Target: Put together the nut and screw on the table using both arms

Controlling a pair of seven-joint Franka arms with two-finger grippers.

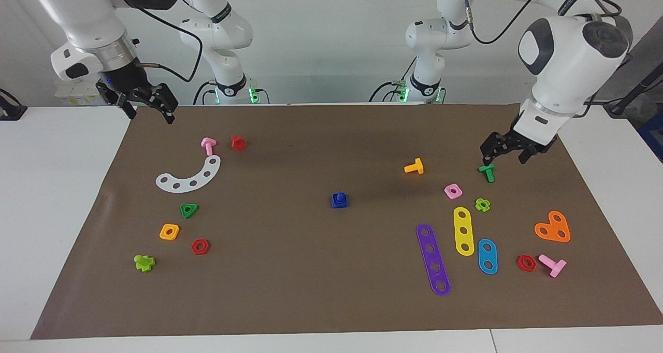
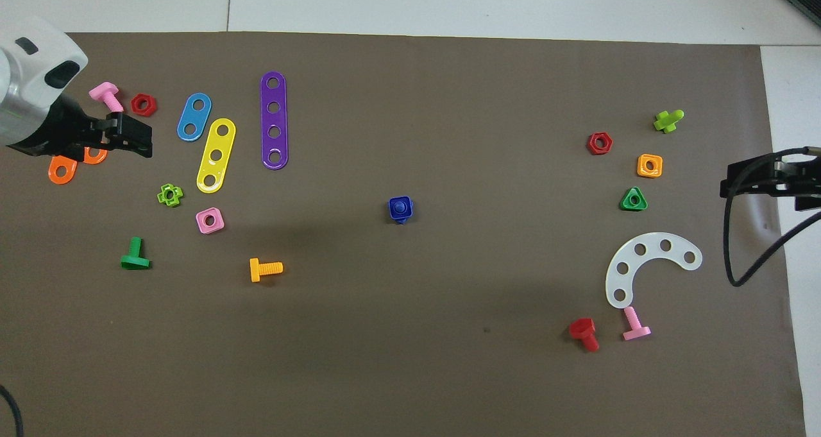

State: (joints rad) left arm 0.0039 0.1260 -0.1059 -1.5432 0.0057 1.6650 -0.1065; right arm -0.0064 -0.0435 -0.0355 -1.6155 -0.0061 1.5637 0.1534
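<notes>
Blue nut [image 1: 340,201] sits mid-mat, the screw [image 1: 339,197] seemingly through it; left gripper [image 1: 510,149] at three o'clock and right gripper [image 1: 147,104] at ten o'clock both hang released, empty.

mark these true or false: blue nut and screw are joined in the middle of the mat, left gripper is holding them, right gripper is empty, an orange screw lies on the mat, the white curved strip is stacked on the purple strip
1. The nut and the screw sit together mid-mat. True.
2. The left gripper holds them. False: it is open and empty, up over the green screw, apart from the blue pair.
3. The right gripper is empty. True: it is open over the mat's edge at its own end.
4. An orange screw lies on the mat. True.
5. The white curved strip is stacked on the purple strip. False: they lie at different ends of the mat.
</notes>
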